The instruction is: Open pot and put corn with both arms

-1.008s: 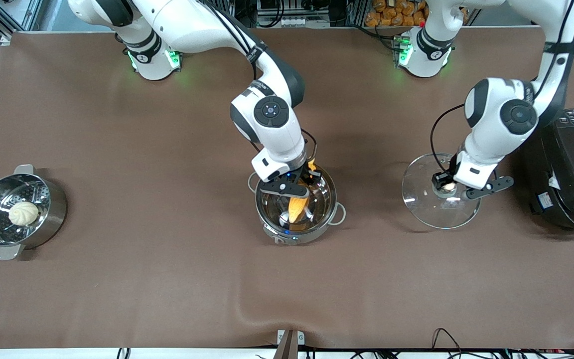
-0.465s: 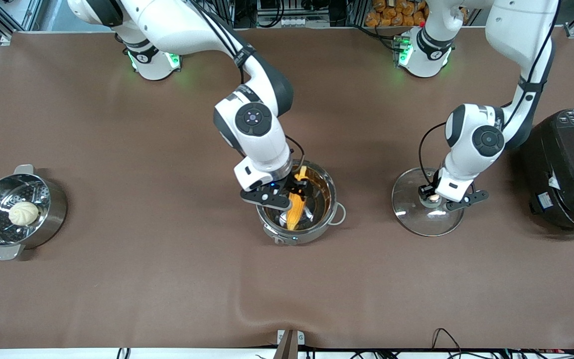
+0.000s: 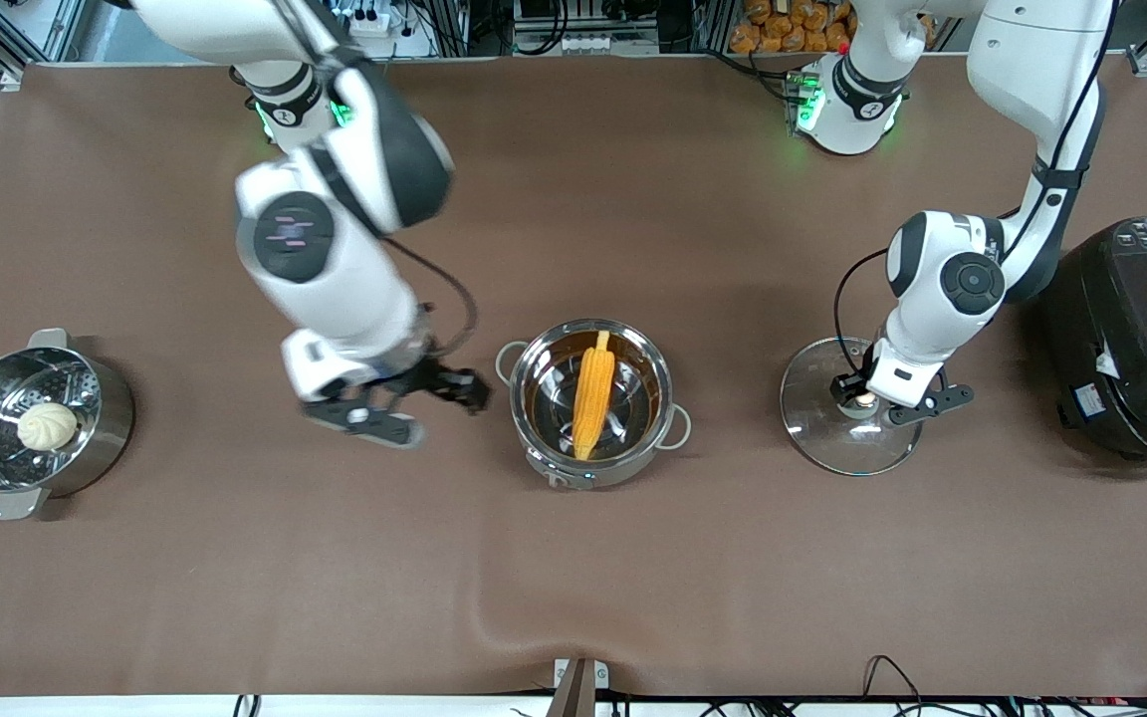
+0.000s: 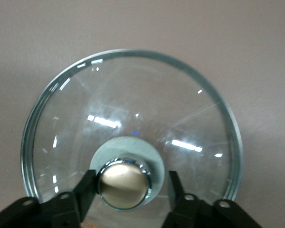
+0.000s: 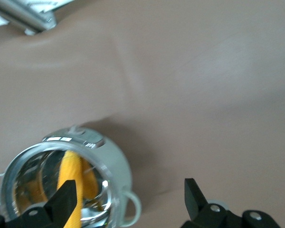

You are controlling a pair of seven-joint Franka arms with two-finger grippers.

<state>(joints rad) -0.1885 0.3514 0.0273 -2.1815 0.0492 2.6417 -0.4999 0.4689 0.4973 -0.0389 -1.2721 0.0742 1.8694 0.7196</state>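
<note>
Front view: the corn (image 3: 593,395) lies inside the uncovered pot (image 3: 663,393) at table centre, tip toward twelve o'clock. The right gripper (image 3: 412,403) hangs over bare table at the pot's nine o'clock, fingers apart and empty. At the pot's three o'clock the glass lid (image 3: 822,438) rests on the table, the left gripper (image 3: 867,400) at its knob (image 3: 864,400). Left wrist view: one finger (image 4: 88,187) touches the knob (image 4: 123,184); the other stands clear. Right wrist view: spread fingers (image 5: 66,202), the pot (image 5: 115,164) and corn (image 5: 69,183) at lower left behind the left one.
</note>
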